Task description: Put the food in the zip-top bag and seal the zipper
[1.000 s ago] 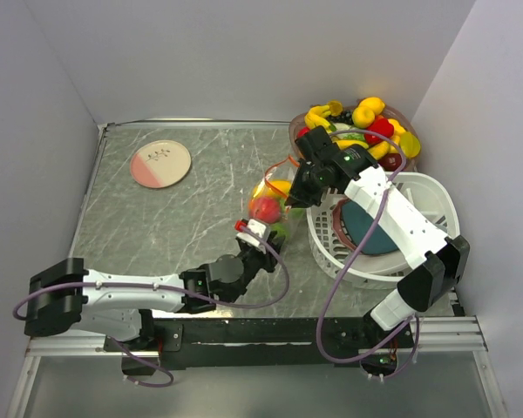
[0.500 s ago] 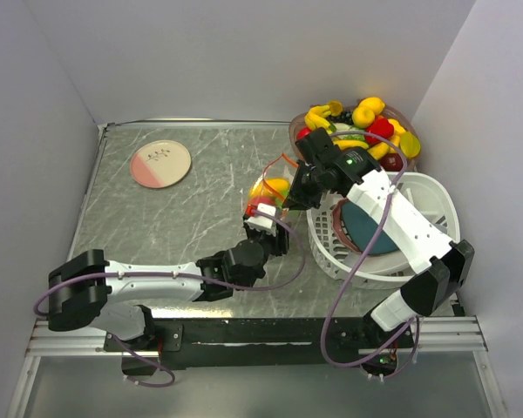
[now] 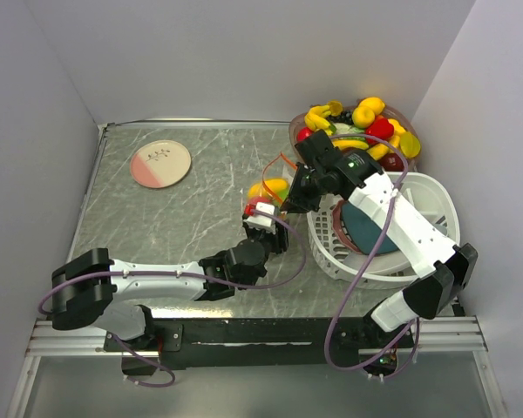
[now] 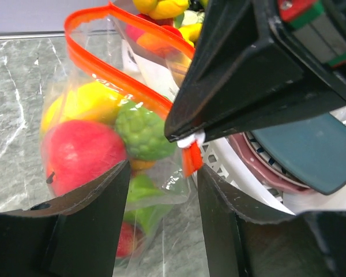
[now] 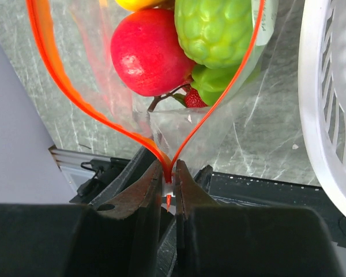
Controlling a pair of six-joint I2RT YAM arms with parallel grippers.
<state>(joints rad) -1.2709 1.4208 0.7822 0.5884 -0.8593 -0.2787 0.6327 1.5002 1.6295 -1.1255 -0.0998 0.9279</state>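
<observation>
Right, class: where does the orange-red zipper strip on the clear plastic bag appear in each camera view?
Top external: the orange-red zipper strip sits at centre, just left of the white slatted basket.
Left wrist: it runs diagonally from upper left to centre; basket right of centre.
Right wrist: a V narrowing downward; basket at right edge.
Shared landmark: the basket.
</observation>
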